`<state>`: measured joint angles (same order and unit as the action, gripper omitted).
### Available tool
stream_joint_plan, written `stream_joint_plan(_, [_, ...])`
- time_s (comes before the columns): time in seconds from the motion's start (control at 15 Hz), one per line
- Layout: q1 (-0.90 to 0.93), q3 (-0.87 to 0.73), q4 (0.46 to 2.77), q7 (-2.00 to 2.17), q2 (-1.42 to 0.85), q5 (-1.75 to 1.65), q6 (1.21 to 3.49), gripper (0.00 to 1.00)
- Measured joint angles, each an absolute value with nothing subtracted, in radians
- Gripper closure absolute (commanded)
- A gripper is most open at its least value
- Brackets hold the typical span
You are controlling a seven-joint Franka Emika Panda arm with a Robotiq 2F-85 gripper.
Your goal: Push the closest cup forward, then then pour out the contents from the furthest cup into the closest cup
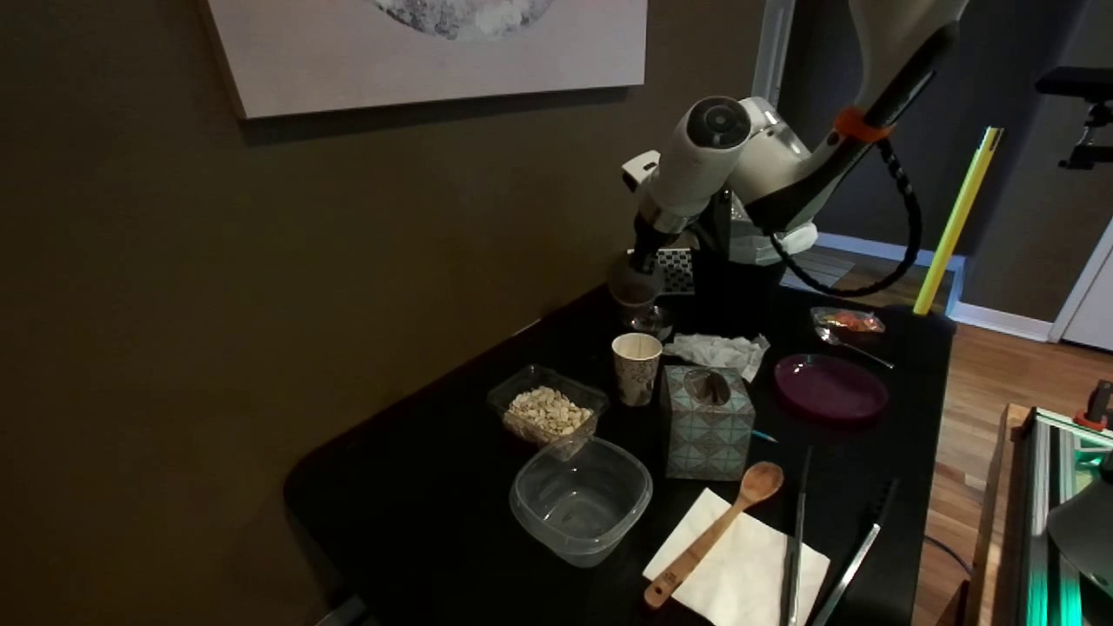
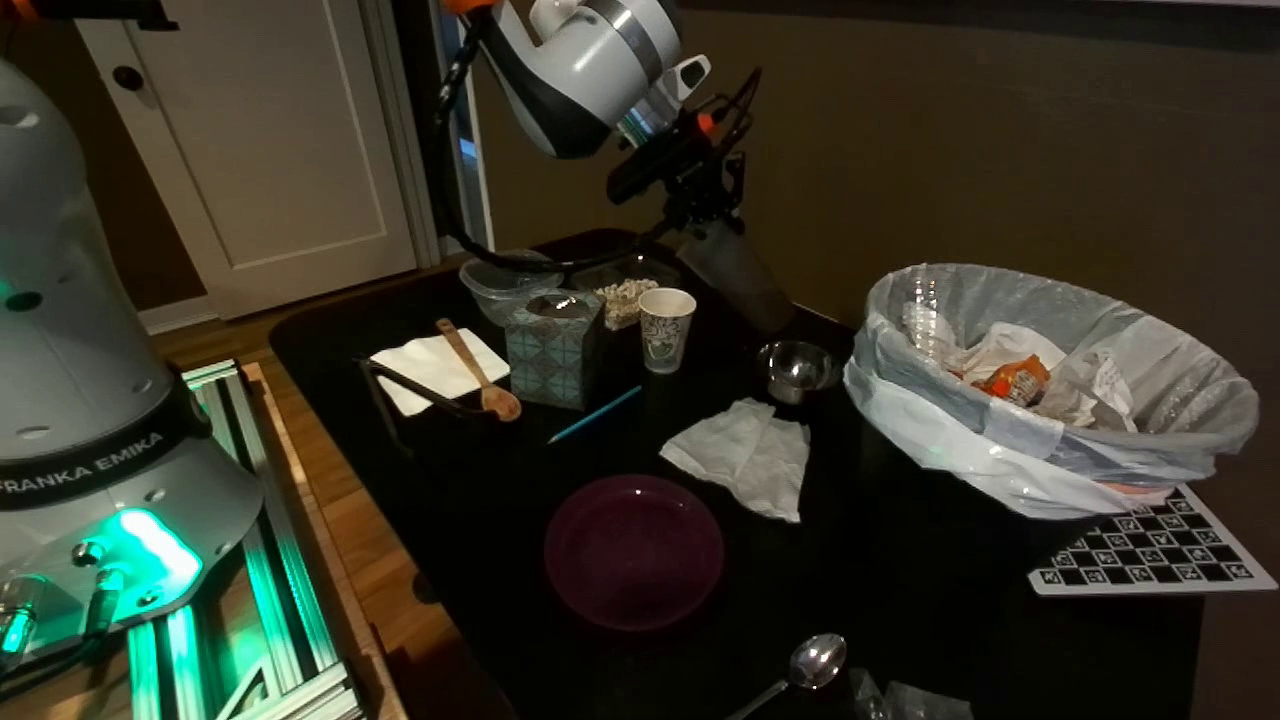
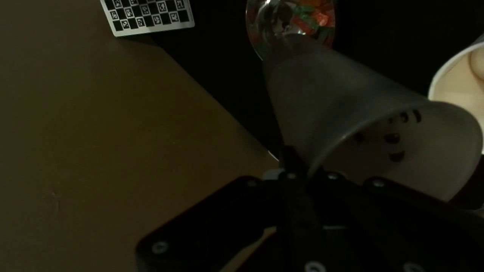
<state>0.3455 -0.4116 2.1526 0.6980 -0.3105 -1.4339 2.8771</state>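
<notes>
Brown wall [image 1: 391, 261] and black table [image 1: 417, 513] fill much of what you see in an exterior view, with the tissue box [image 1: 706, 430] standing on that table. Your gripper [image 1: 643, 259] hangs on the wall side of the tissue box, well apart from it, holding the frosted cup [image 1: 628, 290]. On the same side, just beside the tissue box, the paper cup [image 1: 636, 374] stands upright.

In an exterior view, you can see the frosted cup tilted, farther from the tissue box than the paper cup is. The metal bowl [image 2: 795, 375] also sits beyond the paper cup from the tissue box, and the lined bin [image 2: 955, 430] sits well apart from it.

In the wrist view, your gripper's jaws clamp the frosted cup by its rim. You see dark marks [image 3: 392, 138] inside it, red and green patches [image 3: 315, 20] in the metal bowl, and part of the paper cup.
</notes>
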Motion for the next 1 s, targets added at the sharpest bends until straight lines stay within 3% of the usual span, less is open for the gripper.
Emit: stream_joint_plan(1.0, [0.393, -0.406, 2.159, 1.039, -0.311, -1.828, 2.756, 0.99])
